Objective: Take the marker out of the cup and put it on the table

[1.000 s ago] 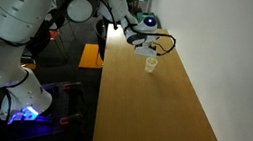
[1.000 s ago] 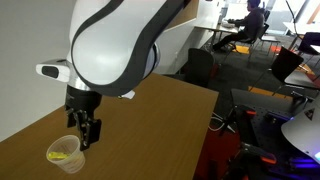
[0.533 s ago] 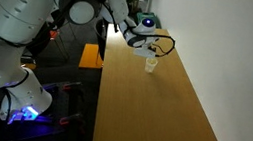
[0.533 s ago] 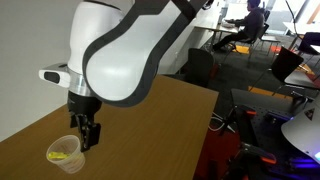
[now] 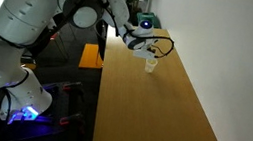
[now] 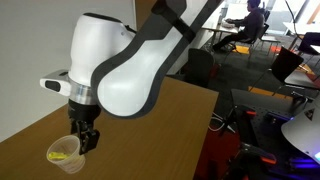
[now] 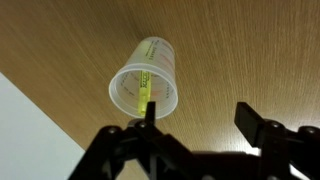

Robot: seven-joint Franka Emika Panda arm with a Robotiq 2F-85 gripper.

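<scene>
The cup [image 7: 146,79] is a small translucent whitish plastic cup standing upright on the light brown wooden table [image 7: 250,50]. The yellow-green marker [image 7: 142,95] stands inside it. Both exterior views show the cup [image 5: 150,65] [image 6: 63,153], and the marker shows yellow through its wall [image 6: 60,155]. My gripper [image 7: 197,114] is open and empty, hovering just above and beside the cup; one fingertip overlaps the cup's rim in the wrist view. In an exterior view the gripper [image 6: 88,140] hangs next to the cup's top.
A white wall [image 5: 220,54] runs along the table's far long edge, close to the cup. The robot's base and a chair [image 5: 91,55] stand off the table's other side. An office with chairs and a seated person [image 6: 245,25] lies beyond the table end.
The arm has lowered slightly, bringing the gripper closer to the cup's rim. The cup and marker have not moved.
</scene>
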